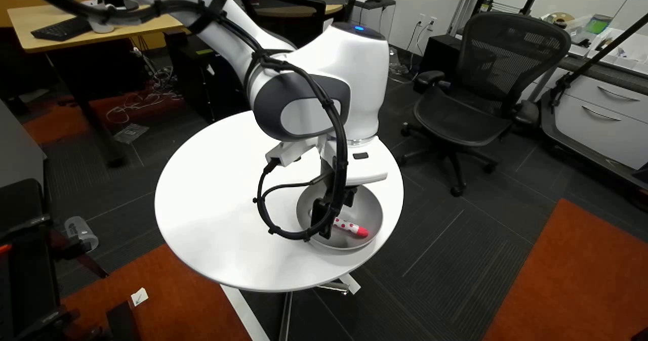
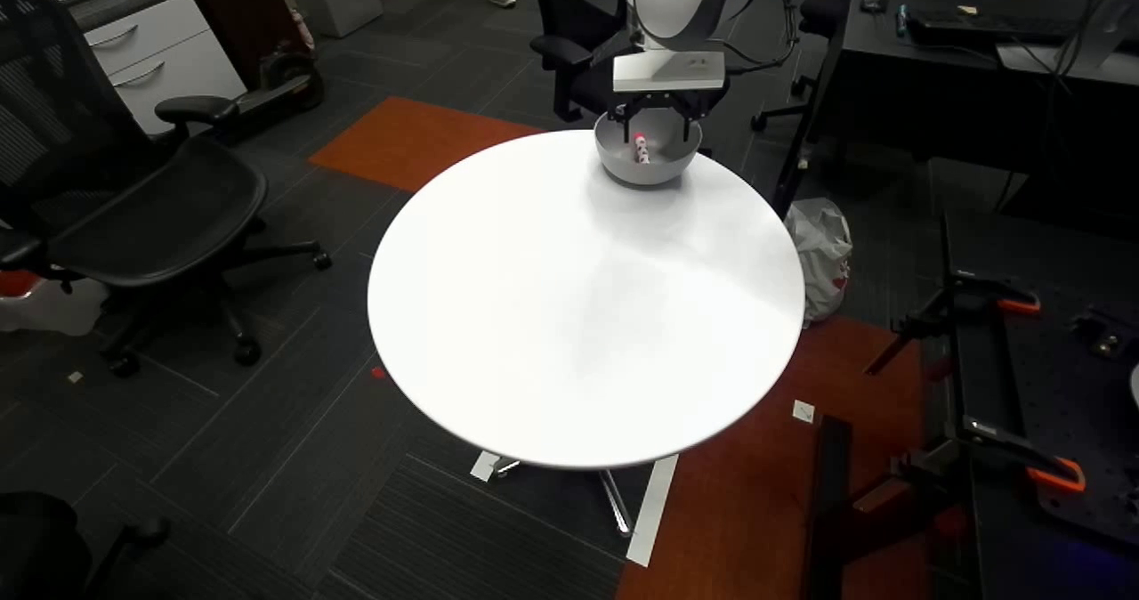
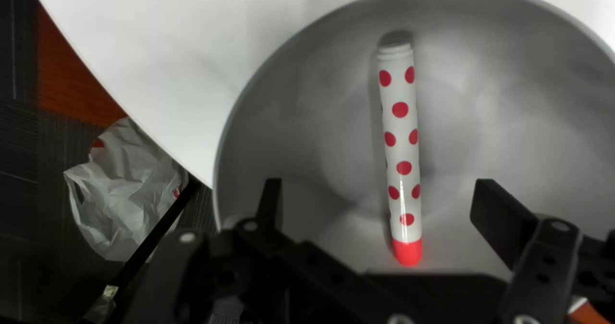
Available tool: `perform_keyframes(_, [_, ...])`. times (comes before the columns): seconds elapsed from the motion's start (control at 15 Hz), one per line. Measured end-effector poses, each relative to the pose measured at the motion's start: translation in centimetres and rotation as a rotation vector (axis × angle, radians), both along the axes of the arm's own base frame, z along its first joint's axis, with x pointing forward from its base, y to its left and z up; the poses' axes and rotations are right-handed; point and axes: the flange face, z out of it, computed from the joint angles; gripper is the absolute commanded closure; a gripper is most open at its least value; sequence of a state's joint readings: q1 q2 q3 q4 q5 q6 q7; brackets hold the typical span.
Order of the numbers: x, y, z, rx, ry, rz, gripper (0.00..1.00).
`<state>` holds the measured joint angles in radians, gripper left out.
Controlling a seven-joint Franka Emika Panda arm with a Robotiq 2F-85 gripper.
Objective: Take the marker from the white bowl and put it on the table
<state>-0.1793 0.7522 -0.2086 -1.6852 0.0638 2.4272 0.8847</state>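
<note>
The marker is white with red dots and a red end [image 3: 403, 168]. It lies in the hollow of the greyish-white bowl [image 3: 288, 146]. The marker also shows in both exterior views [image 1: 350, 226] [image 2: 642, 150]. The bowl [image 1: 372, 212] [image 2: 645, 174] stands near the edge of the round white table [image 1: 217, 194] [image 2: 578, 315]. My gripper [image 3: 378, 194] is open, with its fingers apart on either side of the marker near its red end and touching neither side. In both exterior views the gripper [image 1: 335, 213] [image 2: 657, 134] points down at the bowl, its fingertips at or inside the rim.
The bowl's rim surrounds the gripper's fingers. A white plastic bag [image 3: 125, 194] lies off the table's edge on the floor. A black mesh chair [image 1: 486, 78] stands beside the table. A light-wood desk [image 1: 91, 22] is behind the arm.
</note>
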Motion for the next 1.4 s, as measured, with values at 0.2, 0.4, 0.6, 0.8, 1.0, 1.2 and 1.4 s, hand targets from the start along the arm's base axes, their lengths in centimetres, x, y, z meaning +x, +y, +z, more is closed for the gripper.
perform_keyframes(0.2, [0.2,0.0,-0.8,0.002,0.014,0.002,0.00])
perform_keyframes(0.4, [0.5,0.0,-1.3,0.003,0.024,0.004,0.26])
perform_keyframes(0.6, [0.7,0.0,-1.6,0.003,0.029,0.005,0.48])
perform_keyframes(0.8, [0.9,-0.1,-1.8,0.002,0.030,0.006,0.73])
perform_keyframes(1.0, [1.0,-0.1,-1.9,0.002,0.032,0.006,0.95])
perform_keyframes(1.2, [1.0,-0.1,-2.0,0.003,0.035,0.007,0.95])
perform_keyframes(1.4, [1.0,-0.2,-1.9,0.002,0.036,0.006,0.95])
